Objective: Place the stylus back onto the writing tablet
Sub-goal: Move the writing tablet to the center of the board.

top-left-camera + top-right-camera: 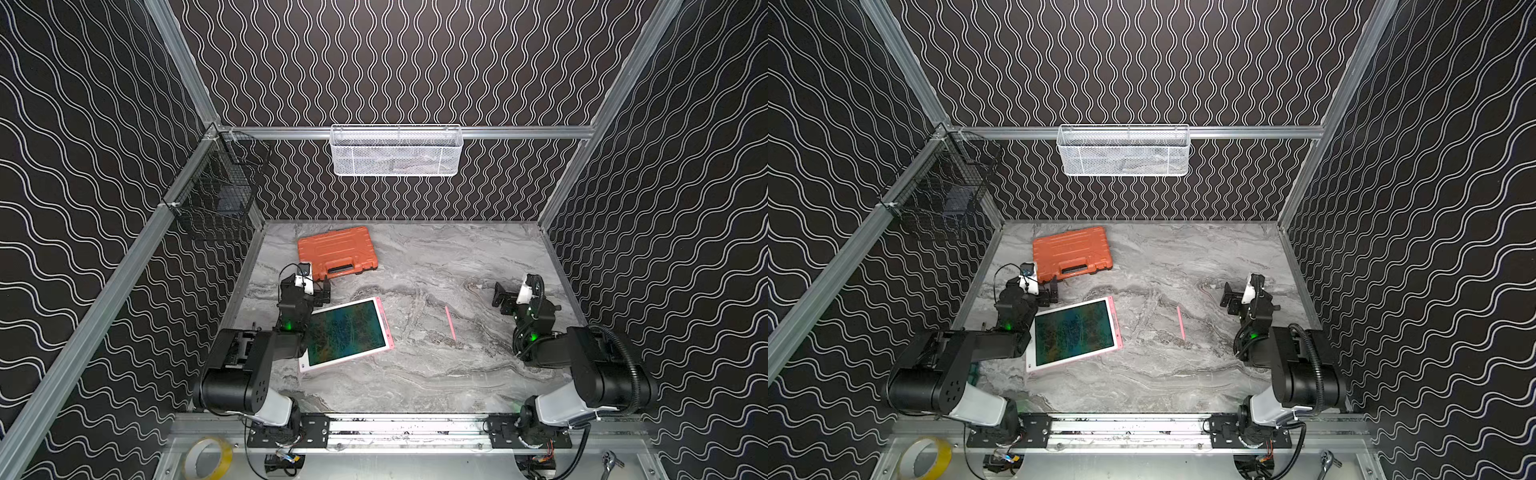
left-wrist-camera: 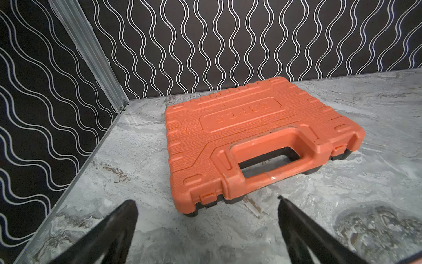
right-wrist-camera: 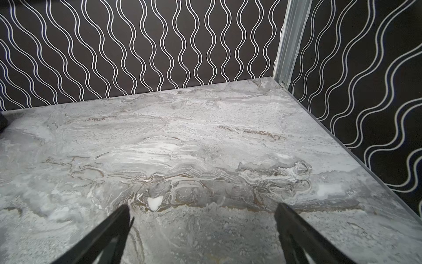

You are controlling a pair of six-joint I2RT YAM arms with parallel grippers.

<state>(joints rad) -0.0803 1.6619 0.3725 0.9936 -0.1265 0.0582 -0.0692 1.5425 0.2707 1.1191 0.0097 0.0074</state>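
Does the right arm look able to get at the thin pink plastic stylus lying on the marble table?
Probably yes. The thin pink stylus lies alone on the grey marble table, apart from the pink-framed writing tablet; the right gripper hangs open nearby, nothing between them.

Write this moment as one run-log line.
stylus: on table, apart from writing tablet; left hand: open, empty; right hand: open, empty; pickup: not begun

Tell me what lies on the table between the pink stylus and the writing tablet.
Nothing: only bare grey table separates the stylus from the tablet, as both top views show.
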